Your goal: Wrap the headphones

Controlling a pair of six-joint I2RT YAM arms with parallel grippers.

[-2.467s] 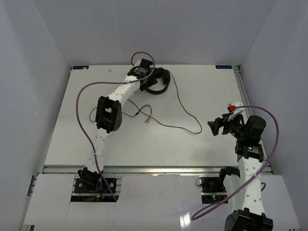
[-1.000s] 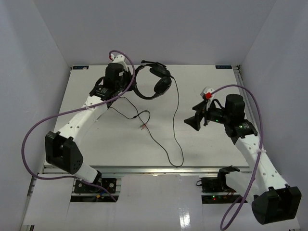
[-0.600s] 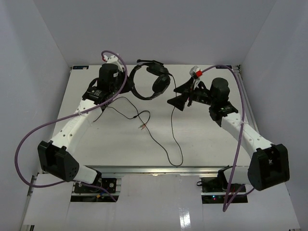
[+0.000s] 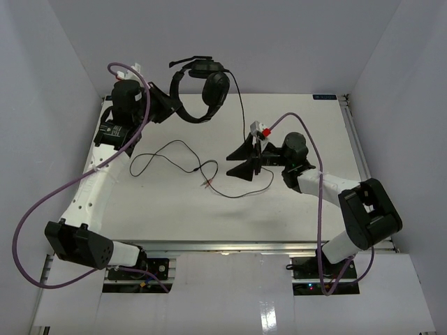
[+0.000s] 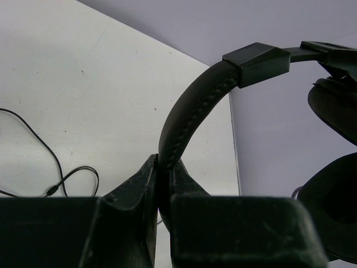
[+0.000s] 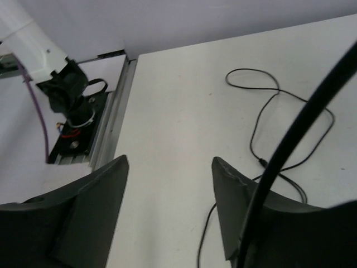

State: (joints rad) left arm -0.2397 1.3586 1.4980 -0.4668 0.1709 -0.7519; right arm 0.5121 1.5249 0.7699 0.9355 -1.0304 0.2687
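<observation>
The headphones [image 4: 202,91] hang in the air at the back left, and my left gripper [image 4: 162,105] is shut on their headband [image 5: 189,111]. In the left wrist view both fingers of the left gripper [image 5: 164,167] pinch the band, with the ear cups [image 5: 334,106] at the right. The thin black cable [image 4: 244,115] drops from an ear cup past my right gripper [image 4: 235,160], then loops over the table to the plugs [image 4: 206,183]. The right gripper [image 6: 169,160] is open with nothing between its fingers. The cable [image 6: 301,123] crosses in front of its right finger, outside the gap.
The cable's slack [image 4: 167,150] lies in loops across the white table [image 4: 307,125]. Purple robot cables arc beside the left arm [image 4: 42,209] and over the right arm [image 4: 318,209]. The left arm's base [image 6: 72,100] sits at the near table edge.
The left arm has raised the headphones up and to the left, pulling cable slack off the table. The right gripper has swung left to the hanging cable, and its jaws stand narrower.
</observation>
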